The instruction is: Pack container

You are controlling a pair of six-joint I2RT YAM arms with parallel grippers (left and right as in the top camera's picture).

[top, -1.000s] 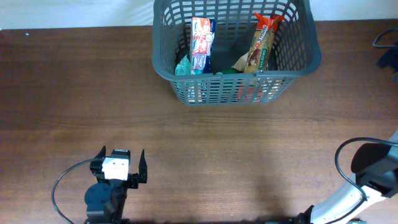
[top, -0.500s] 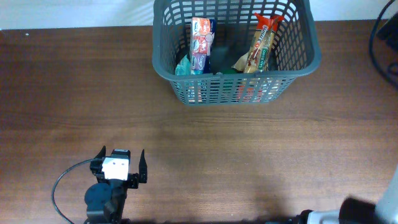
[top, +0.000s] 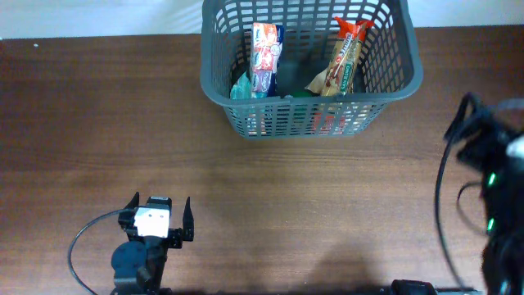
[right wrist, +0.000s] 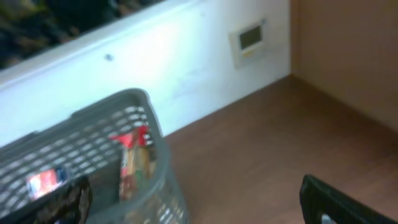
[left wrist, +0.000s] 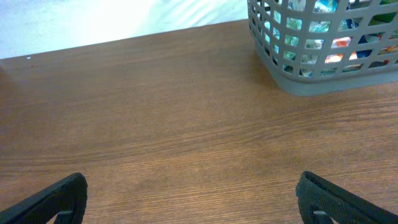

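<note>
The dark grey lattice basket [top: 214, 88] stands at the far middle of the brown table. It holds a white and red packet [top: 266, 56], an orange and brown packet [top: 344, 59] and some teal wrappers. The basket also shows in the left wrist view [left wrist: 297, 79] and, blurred, in the right wrist view [right wrist: 160, 163]. My left gripper [top: 160, 221] rests open and empty near the front left edge. My right arm [top: 491, 176] is at the far right edge, blurred; in the right wrist view my right gripper [right wrist: 198, 202] has its jaws wide apart with nothing between them.
Black cable loops lie beside the left arm [top: 82, 246] and along the right arm [top: 446, 197]. A white wall with a small plate [right wrist: 250, 38] stands behind the table in the right wrist view.
My right arm has risen and swung inward at the right edge of the table. The left arm, the basket and its packets have not moved.
</note>
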